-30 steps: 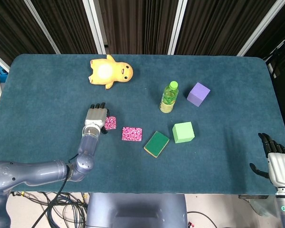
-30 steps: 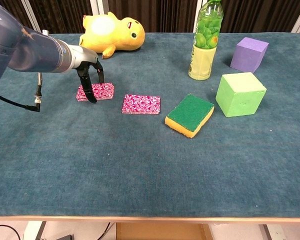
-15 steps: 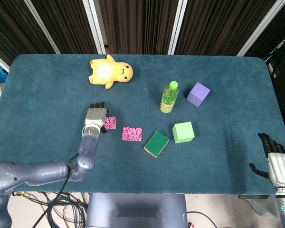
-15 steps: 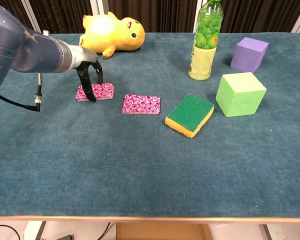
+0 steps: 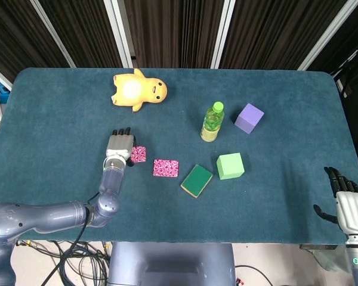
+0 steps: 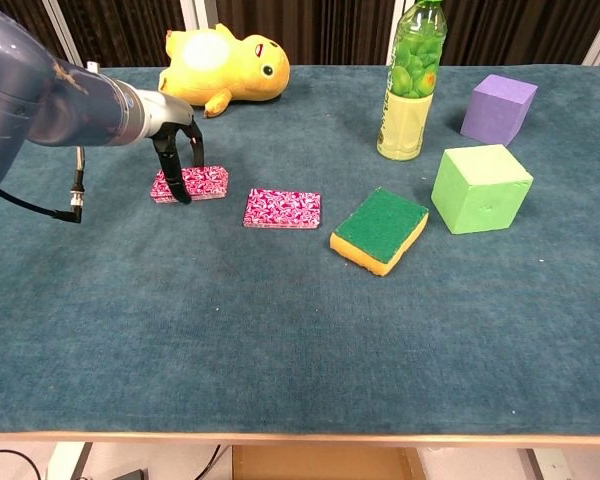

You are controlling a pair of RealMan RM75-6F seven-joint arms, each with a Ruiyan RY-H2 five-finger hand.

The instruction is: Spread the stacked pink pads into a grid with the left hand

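- On the teal table (image 5: pixel 59 107) we see the left hand (image 6: pixel 177 150) standing fingers-down over a pink pad stack (image 6: pixel 192 183), its dark fingertips (image 6: pixel 183 193) planted on the near edge and another behind the far edge, so it grips the stack.
- From the head view the same left hand (image 5: pixel 120 146) covers most of that stack, and only its right end (image 5: pixel 139 154) shows past the fingers.
- We cannot tell from either view how many pads remain in the stack; the chest view suggests it is about as thick as the pad beside it.
- Just beside it to the right, apart from it, a second pink pad (image 6: pixel 282 208) lies flat on the cloth.
- Further right we see a green sponge (image 6: pixel 380 230) with a yellow underside, turned at an angle, near the second pad but not touching it.
- Beyond the sponge sits a light green cube (image 6: pixel 481 187), and behind it a purple cube (image 6: pixel 498 108).
- A green bottle (image 6: pixel 411 80) stands upright between the cubes and the pads, toward the back.
- A yellow plush toy (image 6: pixel 225 67) lies at the far side, behind the left hand.
- At the near right table edge the right hand (image 5: pixel 348 205) rests well apart from everything, fingers spread and holding nothing.
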